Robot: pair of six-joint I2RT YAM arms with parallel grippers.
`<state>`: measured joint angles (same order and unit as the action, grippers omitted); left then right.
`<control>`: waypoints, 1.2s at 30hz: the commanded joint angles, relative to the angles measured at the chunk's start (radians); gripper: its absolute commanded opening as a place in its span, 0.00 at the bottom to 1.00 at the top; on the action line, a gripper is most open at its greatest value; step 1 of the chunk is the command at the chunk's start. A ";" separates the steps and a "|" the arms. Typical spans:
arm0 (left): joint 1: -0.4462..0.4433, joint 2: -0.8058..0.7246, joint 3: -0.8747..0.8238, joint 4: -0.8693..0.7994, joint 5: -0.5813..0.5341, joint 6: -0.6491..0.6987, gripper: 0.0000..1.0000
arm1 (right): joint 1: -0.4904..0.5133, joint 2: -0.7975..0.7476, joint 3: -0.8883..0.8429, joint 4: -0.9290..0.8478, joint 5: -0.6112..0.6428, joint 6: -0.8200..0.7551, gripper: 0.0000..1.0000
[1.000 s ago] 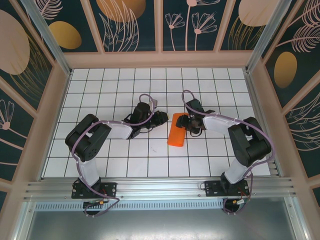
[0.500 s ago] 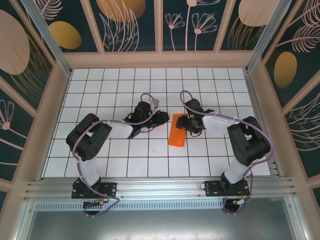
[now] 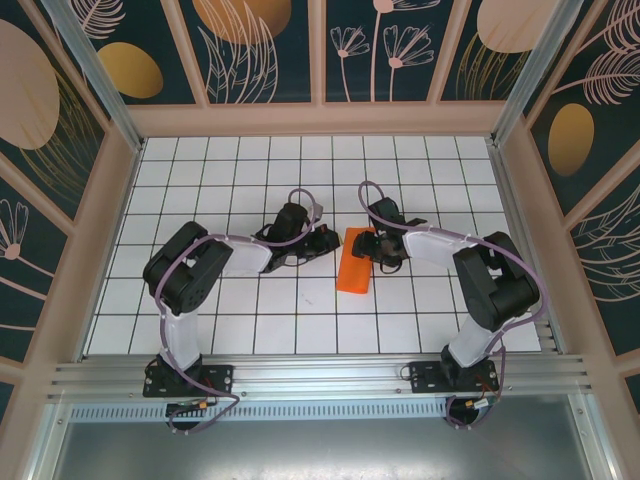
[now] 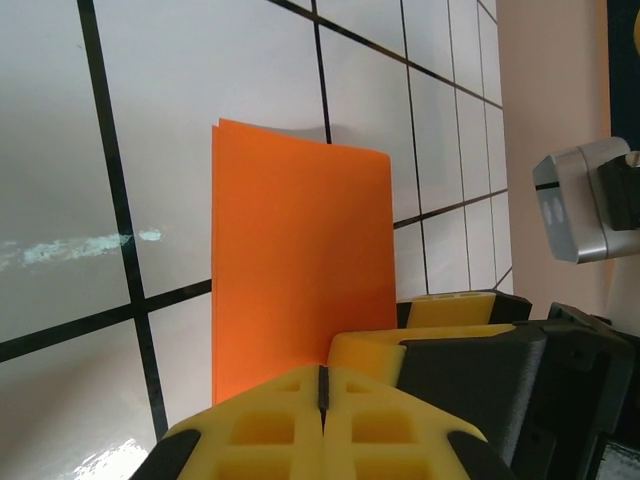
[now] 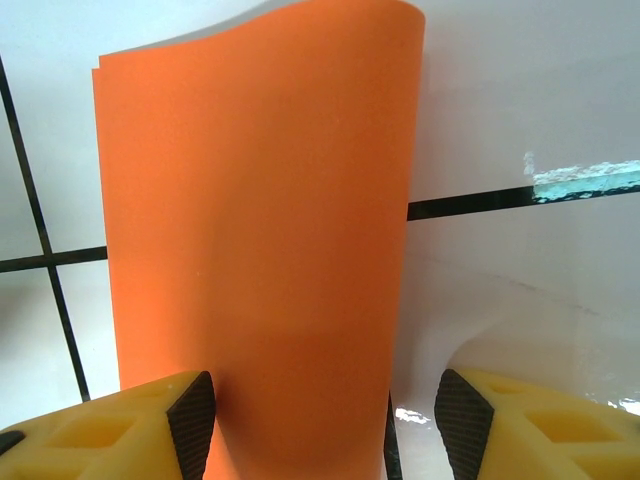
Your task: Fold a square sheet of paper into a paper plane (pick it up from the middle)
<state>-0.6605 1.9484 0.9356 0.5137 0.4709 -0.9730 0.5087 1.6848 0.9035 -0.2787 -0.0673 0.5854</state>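
Observation:
The square sheet of paper (image 3: 354, 263) is bright orange and lies folded into a narrow double-layered rectangle in the middle of the table. It also shows in the left wrist view (image 4: 300, 270) and the right wrist view (image 5: 260, 220). My left gripper (image 3: 329, 239) is shut, its yellow fingertips (image 4: 290, 400) pressed together at the sheet's far left edge. My right gripper (image 3: 373, 246) is open over the sheet's far end. Its left pad (image 5: 192, 420) is at the paper's edge and its right pad (image 5: 460, 420) is over bare tile. A paper plane is out of view.
The white gridded tabletop (image 3: 300, 300) is ringed by beige walls (image 3: 320, 118). The two grippers stand close together at the sheet's far end, and the right one's yellow finger (image 4: 370, 350) sits just beyond my left fingertips. A scuffed streak (image 4: 70, 247) marks a tile.
My left gripper has closed its small gap and slid right, up to the sheet's edge. The right gripper and the paper have hardly moved.

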 commanded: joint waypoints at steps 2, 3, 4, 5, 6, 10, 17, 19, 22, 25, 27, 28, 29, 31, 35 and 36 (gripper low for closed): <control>-0.011 0.041 0.068 -0.082 0.035 0.035 0.02 | 0.002 0.042 -0.011 -0.028 0.040 0.005 0.65; -0.013 0.048 0.079 -0.096 0.037 0.037 0.01 | 0.002 0.042 -0.012 -0.028 0.040 0.006 0.65; -0.016 0.056 0.088 -0.106 0.038 0.038 0.01 | 0.002 0.042 -0.014 -0.028 0.040 0.008 0.65; -0.017 0.067 0.099 -0.116 0.041 0.036 0.01 | 0.002 0.041 -0.017 -0.024 0.038 0.009 0.65; -0.020 0.079 0.112 -0.128 0.048 0.038 0.00 | 0.002 0.042 -0.019 -0.022 0.035 0.010 0.65; -0.033 0.109 0.168 -0.222 0.025 0.074 0.00 | 0.004 0.042 -0.026 -0.015 0.033 0.016 0.65; -0.042 0.137 0.218 -0.332 -0.029 0.115 0.00 | 0.004 0.046 -0.034 0.000 0.024 0.025 0.65; -0.043 0.139 0.225 -0.350 -0.040 0.122 0.00 | 0.005 0.046 -0.037 0.005 0.023 0.026 0.65; -0.043 0.145 0.241 -0.390 -0.059 0.141 0.00 | 0.005 0.048 -0.037 0.009 0.020 0.028 0.65; -0.045 0.163 0.250 -0.394 -0.045 0.146 0.00 | 0.007 0.052 -0.037 0.015 0.014 0.030 0.65; -0.047 0.174 0.257 -0.409 -0.046 0.153 0.00 | 0.007 0.053 -0.037 0.016 0.011 0.032 0.66; -0.047 0.177 0.261 -0.422 -0.054 0.160 0.00 | 0.008 0.051 -0.035 0.015 0.008 0.033 0.66; -0.048 0.178 0.261 -0.434 -0.063 0.167 0.00 | 0.008 0.048 -0.030 0.014 0.002 0.033 0.66; -0.047 0.179 0.254 -0.440 -0.068 0.173 0.00 | 0.007 0.026 -0.015 0.010 -0.003 0.036 0.66; -0.050 0.180 0.243 -0.440 -0.064 0.177 0.00 | -0.005 -0.056 -0.003 0.002 -0.017 0.044 0.68; -0.050 0.181 0.243 -0.440 -0.064 0.178 0.00 | -0.010 -0.079 -0.002 0.003 -0.025 0.042 0.68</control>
<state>-0.7033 2.0872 1.1847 0.1444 0.4374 -0.8253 0.5095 1.6669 0.9009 -0.2703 -0.0772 0.6125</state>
